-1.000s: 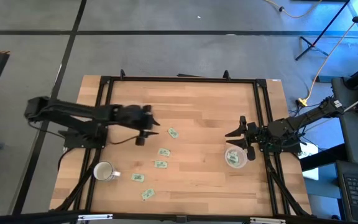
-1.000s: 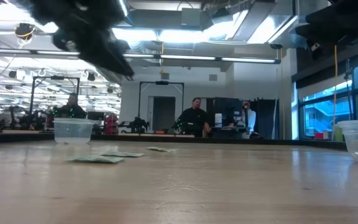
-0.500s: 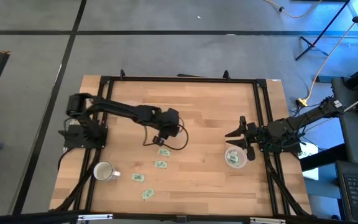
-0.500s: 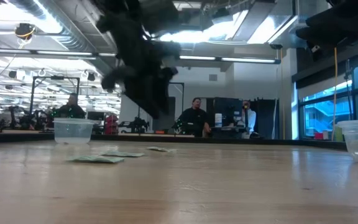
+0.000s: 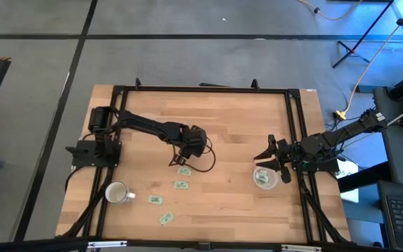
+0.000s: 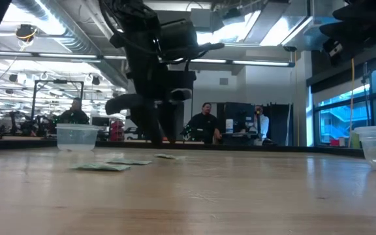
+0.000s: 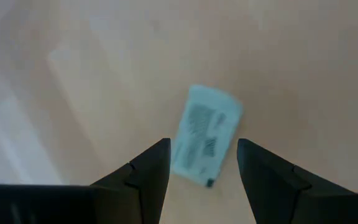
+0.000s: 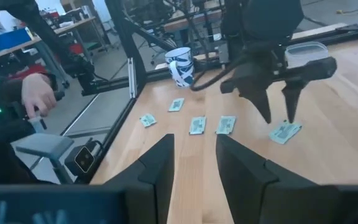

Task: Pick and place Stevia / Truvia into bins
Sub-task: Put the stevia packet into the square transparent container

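The left gripper (image 5: 178,158) has been swung to mid-frame, jaws wide over a Stevia sachet (image 7: 205,135); a pickup seems imminent. The right gripper (image 5: 270,155) waits part-open above a bin (image 5: 264,176).

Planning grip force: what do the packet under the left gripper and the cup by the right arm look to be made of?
The packet looks like matte paper: flat, pale green, printed. The cup looks like clear, thin plastic, since the packets inside show through. The left gripper hangs open over the packet.
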Robot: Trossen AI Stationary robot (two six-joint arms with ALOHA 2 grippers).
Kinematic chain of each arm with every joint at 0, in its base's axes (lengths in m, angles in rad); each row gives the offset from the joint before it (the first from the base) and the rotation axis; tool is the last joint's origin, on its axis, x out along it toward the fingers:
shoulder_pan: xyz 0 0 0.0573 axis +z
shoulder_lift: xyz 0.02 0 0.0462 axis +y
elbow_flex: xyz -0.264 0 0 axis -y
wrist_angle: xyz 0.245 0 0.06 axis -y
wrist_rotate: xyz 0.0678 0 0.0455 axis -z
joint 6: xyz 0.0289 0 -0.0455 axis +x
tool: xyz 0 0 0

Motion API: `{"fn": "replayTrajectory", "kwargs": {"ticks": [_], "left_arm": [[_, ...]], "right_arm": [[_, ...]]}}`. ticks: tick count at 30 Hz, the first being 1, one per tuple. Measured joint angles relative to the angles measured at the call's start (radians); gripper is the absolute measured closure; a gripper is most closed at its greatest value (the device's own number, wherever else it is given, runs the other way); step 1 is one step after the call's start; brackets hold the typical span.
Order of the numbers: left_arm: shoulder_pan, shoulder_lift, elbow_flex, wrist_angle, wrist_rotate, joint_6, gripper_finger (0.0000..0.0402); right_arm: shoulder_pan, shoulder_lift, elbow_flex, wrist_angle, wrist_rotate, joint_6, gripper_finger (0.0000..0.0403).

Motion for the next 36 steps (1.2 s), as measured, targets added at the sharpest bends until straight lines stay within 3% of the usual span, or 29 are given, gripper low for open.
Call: {"fn": "replayTrajectory", "kwargs": {"ticks": [8,14,25,36], "left_arm": [[0.022,0.000,0.000,0.002,0.034,0.065,0.0221],[0.069,0.000,0.000,0.025,0.167,0.071,0.0221],[0.135,0.000,0.000,0.059,0.311,0.097,0.0221],[0.136,0.095,0.004,0.077,0.336,0.119,0.0222]], "right_arm": [[0.000,-0.001,0.000,0.002,0.000,0.020,0.0280],[0.000,-0.001,0.001,0.003,0.001,0.018,0.0280],[0.000,-0.001,0.001,0.001,0.001,0.017,0.0280],[0.000,-0.001,0.001,-0.003,0.001,0.017,0.0280]]}}
